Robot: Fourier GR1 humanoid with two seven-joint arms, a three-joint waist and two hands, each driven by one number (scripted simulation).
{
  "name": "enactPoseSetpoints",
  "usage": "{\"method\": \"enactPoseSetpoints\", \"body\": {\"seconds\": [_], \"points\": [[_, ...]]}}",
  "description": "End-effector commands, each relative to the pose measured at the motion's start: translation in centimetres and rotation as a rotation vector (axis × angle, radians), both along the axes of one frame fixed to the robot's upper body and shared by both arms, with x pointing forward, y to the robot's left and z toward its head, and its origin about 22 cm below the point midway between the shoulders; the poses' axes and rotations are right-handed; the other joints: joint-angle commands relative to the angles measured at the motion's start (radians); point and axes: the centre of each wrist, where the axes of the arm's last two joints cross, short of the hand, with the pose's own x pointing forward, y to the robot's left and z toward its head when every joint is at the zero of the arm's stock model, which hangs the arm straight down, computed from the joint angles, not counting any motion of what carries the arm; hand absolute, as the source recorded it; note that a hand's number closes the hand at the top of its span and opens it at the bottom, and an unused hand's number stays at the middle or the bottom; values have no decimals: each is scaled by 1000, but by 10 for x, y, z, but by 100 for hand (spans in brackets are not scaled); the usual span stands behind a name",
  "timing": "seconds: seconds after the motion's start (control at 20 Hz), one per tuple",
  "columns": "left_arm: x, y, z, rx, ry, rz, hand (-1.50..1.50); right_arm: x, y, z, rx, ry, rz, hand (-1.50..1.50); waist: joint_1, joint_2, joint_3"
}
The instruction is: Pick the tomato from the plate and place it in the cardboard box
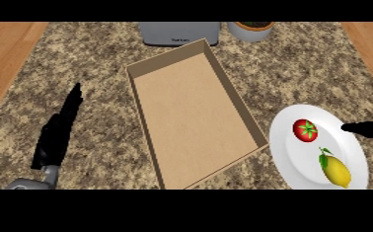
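Note:
A red tomato (305, 130) with a green stem lies on the white plate (291, 152) at the lower right, beside a yellow lemon (336, 170). The open cardboard box (191, 115) stands in the middle of the counter, nothing inside it. Only black fingers of my right hand (358, 127) show at the right edge, over the plate's rim, a short way right of the tomato and not touching it. My left hand (58, 130) rests at the lower left with straight fingers pointing away, holding nothing.
A grey toaster (178, 32) stands at the back edge behind the box. A grey pot (252, 29) stands to its right. Wooden floor shows past the granite counter at both upper corners.

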Motion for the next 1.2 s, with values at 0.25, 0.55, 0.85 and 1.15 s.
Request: {"method": "enactPoseSetpoints", "body": {"seconds": [0.25, 0.55, 0.85, 1.15], "points": [[-3, 4, -2, 16, -4, -15, 0, 16, 33, 27, -17, 436, 231, -150, -5, 0, 1], [-10, 5, -1, 13, 3, -8, 0, 17, 75, 7, -13, 478, 179, -150, -7, -1, 2], [-4, 7, -5, 4, 0, -8, 0, 20, 56, 5, -46, 528, 144, -150, -7, 1, 3], [-18, 12, 5, -3, 10, 3, 0, 25, 77, 12, -45, 574, 144, -150, -6, -1, 3]]}}
